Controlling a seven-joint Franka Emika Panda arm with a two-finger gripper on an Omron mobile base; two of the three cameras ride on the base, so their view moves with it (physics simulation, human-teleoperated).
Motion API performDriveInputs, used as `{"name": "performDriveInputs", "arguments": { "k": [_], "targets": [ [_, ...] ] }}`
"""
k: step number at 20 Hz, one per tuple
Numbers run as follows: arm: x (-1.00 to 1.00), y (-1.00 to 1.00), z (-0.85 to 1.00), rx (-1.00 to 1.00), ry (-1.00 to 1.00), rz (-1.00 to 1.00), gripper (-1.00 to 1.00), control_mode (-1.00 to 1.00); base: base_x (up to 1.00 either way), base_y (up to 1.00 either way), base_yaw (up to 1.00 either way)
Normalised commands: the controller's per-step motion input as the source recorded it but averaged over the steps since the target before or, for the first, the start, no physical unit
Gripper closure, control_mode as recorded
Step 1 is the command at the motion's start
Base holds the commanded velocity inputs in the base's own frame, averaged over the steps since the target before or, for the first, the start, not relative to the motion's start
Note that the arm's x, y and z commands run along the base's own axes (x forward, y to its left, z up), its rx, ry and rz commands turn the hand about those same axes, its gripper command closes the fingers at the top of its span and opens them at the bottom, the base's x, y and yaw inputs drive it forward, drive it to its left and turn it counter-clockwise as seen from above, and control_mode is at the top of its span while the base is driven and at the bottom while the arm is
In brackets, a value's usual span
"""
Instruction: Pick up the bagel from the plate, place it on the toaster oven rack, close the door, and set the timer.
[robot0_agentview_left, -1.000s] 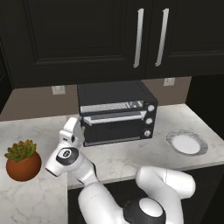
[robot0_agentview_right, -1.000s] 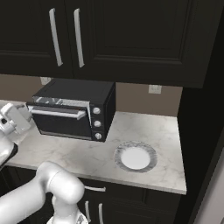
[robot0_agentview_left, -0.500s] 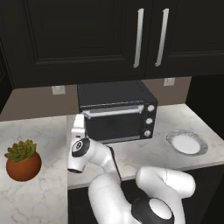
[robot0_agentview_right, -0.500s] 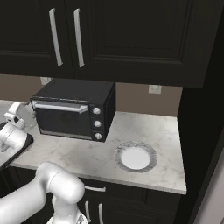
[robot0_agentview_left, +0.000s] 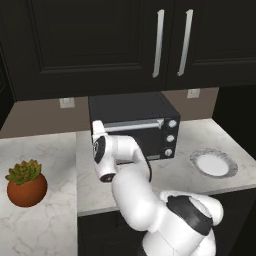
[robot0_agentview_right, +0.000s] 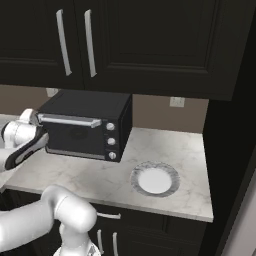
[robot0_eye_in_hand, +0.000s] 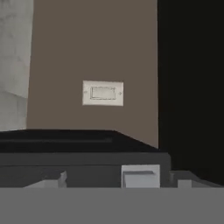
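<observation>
Door (robot0_agentview_left: 134, 131) sitting shut on the black toaster oven (robot0_agentview_left: 134, 124); bagel hidden from sight.
Left base view: arm is reaching toward the oven's left front corner, its hand (robot0_agentview_left: 96, 131) lying just beside the silver bar handle (robot0_agentview_left: 131, 126); plate (robot0_agentview_left: 223, 156) is lying bare on the counter (robot0_agentview_left: 195, 176) right of the oven; potted plant (robot0_agentview_left: 26, 183) is standing far left; right base view: hand is pressing near the handle's left end; hand view: wall outlet (robot0_eye_in_hand: 103, 92) is showing above the oven top; cannot tell whether the fingers are parted or closed.

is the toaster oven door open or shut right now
Shut. In both base views the door stands upright, flush with the oven front, its silver bar handle across the top; no rack visible. The plate is empty.
</observation>
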Motion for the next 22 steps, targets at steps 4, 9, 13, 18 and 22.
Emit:
{"name": "performDriveInputs", "arguments": {
  "k": [4, 9, 13, 18, 22],
  "targets": [
    [0.11, 0.0, 0.29, -0.03, 0.0, 0.07, -1.0, -1.0, 0.0, 0.0, 0.0],
    [-0.85, 0.0, 0.37, -0.07, -0.11, 0.12, -1.0, -1.0, 0.0, 0.0, 0.0],
    [-0.75, 0.02, 0.52, -0.06, -0.24, 0.1, -1.0, -1.0, 0.0, 0.0, 0.0],
    [-0.53, 0.01, 0.56, -0.04, -0.19, 0.07, -1.0, -1.0, 0.0, 0.0, 0.0],
    [0.0, 0.0, 0.52, -0.02, -0.12, 0.0, -1.0, -1.0, 0.0, 0.0, 0.0]
  ]
}}
